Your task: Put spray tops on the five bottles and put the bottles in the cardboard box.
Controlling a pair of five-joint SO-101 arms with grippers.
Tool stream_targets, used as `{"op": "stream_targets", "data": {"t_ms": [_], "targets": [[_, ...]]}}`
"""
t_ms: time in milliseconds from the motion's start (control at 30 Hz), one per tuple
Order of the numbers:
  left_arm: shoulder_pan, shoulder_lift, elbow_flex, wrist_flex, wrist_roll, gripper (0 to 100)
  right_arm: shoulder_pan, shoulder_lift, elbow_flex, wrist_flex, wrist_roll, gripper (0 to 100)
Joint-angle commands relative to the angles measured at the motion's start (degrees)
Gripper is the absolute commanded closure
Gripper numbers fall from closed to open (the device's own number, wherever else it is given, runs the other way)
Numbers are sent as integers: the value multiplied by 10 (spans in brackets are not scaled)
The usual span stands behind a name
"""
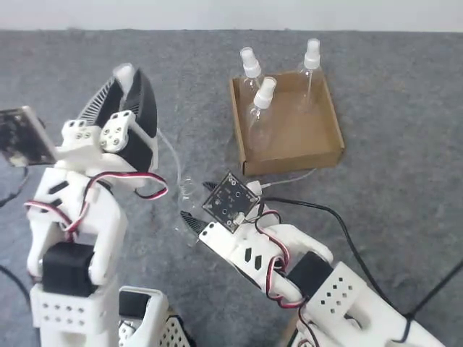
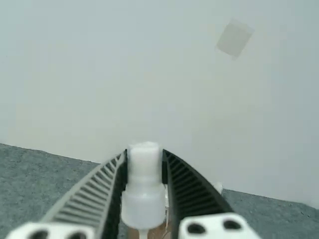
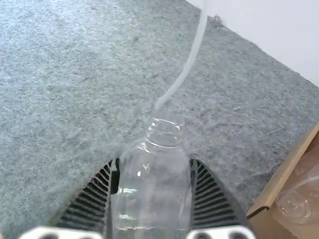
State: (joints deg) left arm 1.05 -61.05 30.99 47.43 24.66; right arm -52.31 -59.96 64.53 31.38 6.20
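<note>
An open bottle [image 3: 149, 194] stands clamped in the right jaws near the cardboard box [image 1: 296, 160], which holds three capped bottles [image 1: 260, 119]. The raised left jaws pinch a spray top [image 2: 144, 184].

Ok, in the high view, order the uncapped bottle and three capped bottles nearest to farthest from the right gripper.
1. Uncapped bottle, in the right gripper's jaws.
2. Front capped bottle, in the cardboard box, left.
3. Back-left capped bottle, far corner.
4. Back-right capped bottle, far corner.
</note>
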Motion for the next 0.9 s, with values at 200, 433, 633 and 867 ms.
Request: {"op": "stream_targets", "data": {"t_ms": [200, 433, 633, 867], "targets": [[4, 41, 4, -12, -4, 989, 1, -22, -2, -9, -7, 993], [4, 41, 30, 13, -4, 989, 1, -22, -2, -9, -7, 993], [4, 41, 45, 40, -8, 989, 2, -24, -2, -9, -4, 993], [24, 43, 37, 98, -114, 989, 0, -33, 13, -15, -4, 993]]}}
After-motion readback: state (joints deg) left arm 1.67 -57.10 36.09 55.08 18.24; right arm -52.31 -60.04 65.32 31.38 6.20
